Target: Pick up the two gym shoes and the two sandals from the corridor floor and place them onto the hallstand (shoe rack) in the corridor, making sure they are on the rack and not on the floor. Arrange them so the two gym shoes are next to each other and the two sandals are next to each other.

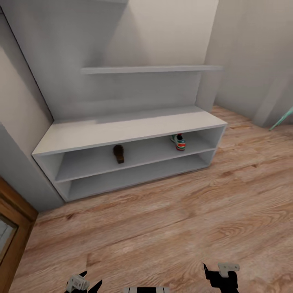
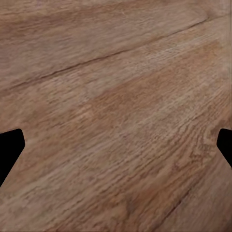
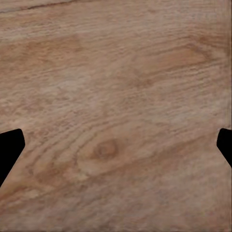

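The pale grey hallstand [image 1: 122, 130] stands against the wall ahead of me. On its upper open shelf lie one brown sandal [image 1: 118, 154], left of the middle, and one gym shoe [image 1: 178, 141] with green and red-orange accents, near the right end. They lie well apart. The lower shelf looks bare. My left gripper [image 1: 83, 283] and right gripper [image 1: 221, 274] hang low at the near edge of the head view, over the wood-grain corridor floor [image 1: 162, 228]. In the wrist views the left gripper [image 2: 116, 150] and the right gripper [image 3: 116, 150] are both open, with bare planks between the fingers.
A stepped upper shelf [image 1: 150, 69] juts out above the bench top. A brown wooden door frame [image 1: 12, 215] stands at the near left. A thin teal thing [image 1: 283, 118] leans in from the right edge. Walls close the corner behind and right of the rack.
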Motion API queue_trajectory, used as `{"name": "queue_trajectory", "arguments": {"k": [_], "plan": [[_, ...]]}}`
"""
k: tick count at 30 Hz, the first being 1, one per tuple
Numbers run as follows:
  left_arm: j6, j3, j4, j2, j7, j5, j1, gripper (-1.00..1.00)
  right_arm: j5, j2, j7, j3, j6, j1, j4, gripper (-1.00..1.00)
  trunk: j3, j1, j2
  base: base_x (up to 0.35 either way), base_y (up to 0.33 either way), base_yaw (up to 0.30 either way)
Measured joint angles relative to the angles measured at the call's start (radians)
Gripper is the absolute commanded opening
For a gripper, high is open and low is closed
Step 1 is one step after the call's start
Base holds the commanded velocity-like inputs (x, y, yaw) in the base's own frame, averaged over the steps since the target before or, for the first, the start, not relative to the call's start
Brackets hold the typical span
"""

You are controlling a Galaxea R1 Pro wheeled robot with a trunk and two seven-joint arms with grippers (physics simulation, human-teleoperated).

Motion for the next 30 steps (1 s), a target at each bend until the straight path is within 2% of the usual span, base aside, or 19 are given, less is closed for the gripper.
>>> {"name": "queue_trajectory", "arguments": {"k": [20,30], "plan": [[0.000,0.001,-0.001,-0.002,0.011,0.000,0.000,1.00,-0.002,0.000,0.000,0.000,0.000,0.000,0.000,1.00,0.000,0.000,0.000,0.000,0.000,-0.299],[0.000,0.001,-0.001,-0.003,0.013,0.000,0.001,1.00,-0.027,0.000,0.000,0.000,0.000,0.000,0.000,1.00,0.000,0.000,0.000,0.084,-0.023,-0.299]]}}
